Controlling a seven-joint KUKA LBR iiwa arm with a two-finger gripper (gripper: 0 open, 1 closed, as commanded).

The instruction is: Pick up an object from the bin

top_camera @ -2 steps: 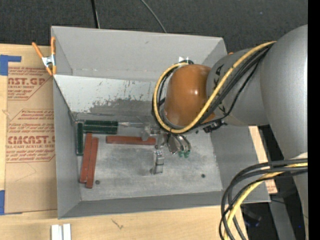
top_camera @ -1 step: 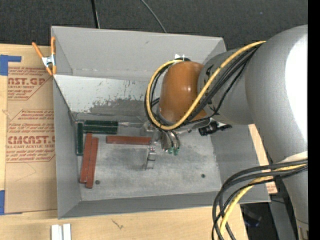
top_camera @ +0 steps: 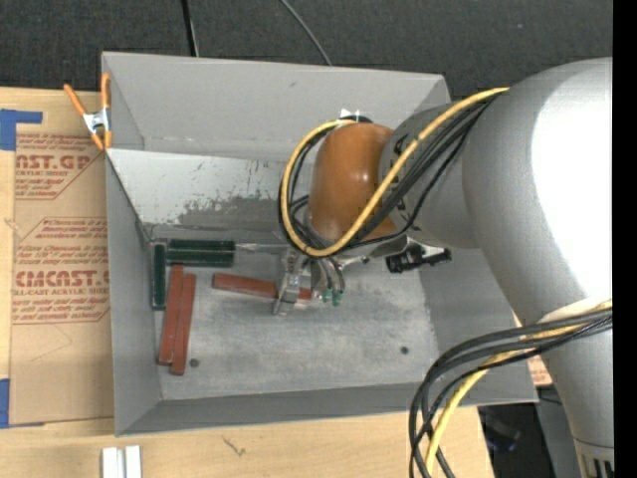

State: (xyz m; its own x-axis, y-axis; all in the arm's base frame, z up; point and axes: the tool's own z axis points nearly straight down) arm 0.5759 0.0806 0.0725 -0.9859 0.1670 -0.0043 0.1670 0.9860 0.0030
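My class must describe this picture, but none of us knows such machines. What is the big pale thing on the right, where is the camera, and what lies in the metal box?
The big pale shape is a robot arm, reaching in from the right; the orange cover and cables are part of it. The camera looks down into a grey metal bin from above, slightly sideways. The arm's gripper is low at the right end of a short red-brown bar; whether it grips it cannot be told. Farther left lie two dark green bars and longer red-brown bars.
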